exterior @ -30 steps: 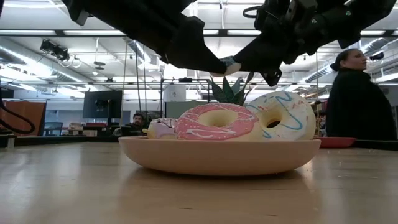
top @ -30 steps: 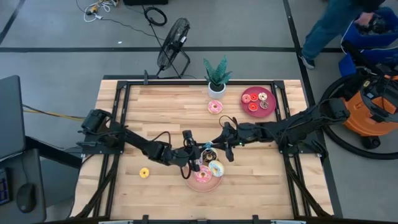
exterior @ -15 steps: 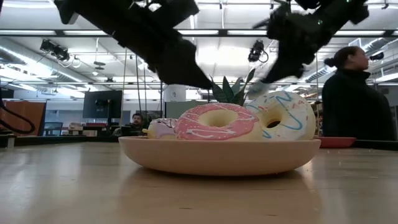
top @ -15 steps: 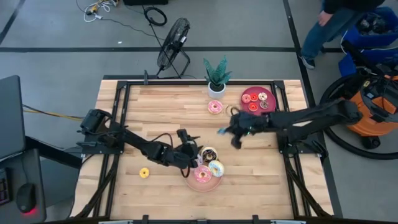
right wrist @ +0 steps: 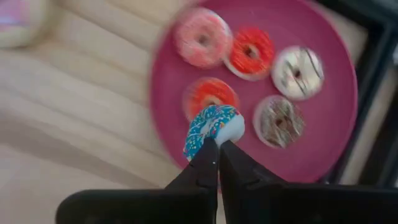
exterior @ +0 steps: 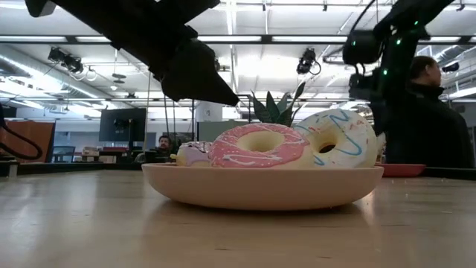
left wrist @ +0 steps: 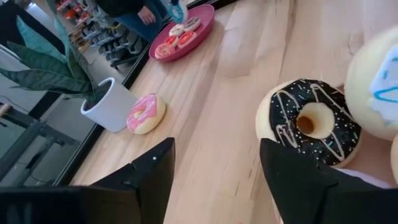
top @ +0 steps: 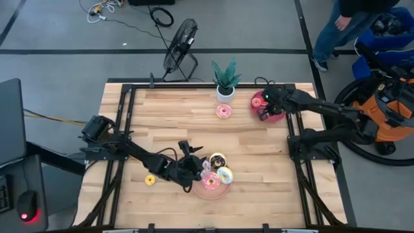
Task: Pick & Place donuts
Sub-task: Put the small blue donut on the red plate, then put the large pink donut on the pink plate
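**While the blue donut hangs over the red plate, the drop spot is what counts**

Because the small blue-sprinkled donut [right wrist: 213,127] is pinched edge-on between the tips of my right gripper [right wrist: 217,149], its ring stands upright rather than flat — the hole faces sideways, the fingers pressed together on its rim. In the right wrist view it sits directly over the dark red plate [right wrist: 323,140], beside a red-iced donut [right wrist: 208,94] and with four more small ones spread past it: a pink one [right wrist: 201,37], another red [right wrist: 252,52], a white one [right wrist: 298,71] and a chocolate one [right wrist: 279,120]. From overhead the same gripper [top: 264,107] is at the plate's near-left part, at the table's far right corner beside the potted plant [top: 225,81].

So I judge the next move to be a release, and it turns on what lies under the donut: bare plate toward the near rim, the red donut just beyond. Let go upright, it may roll or tip onto that neighbour.

My left gripper [left wrist: 217,180] is well apart from all this, at the pink plate [top: 213,191] near the table's front, fingers spread wide and holding nothing. Ahead of it lies the chocolate donut [left wrist: 310,123], with a loose pink donut [left wrist: 147,113] by the plant pot and a yellow one [top: 150,180] alone on the table.
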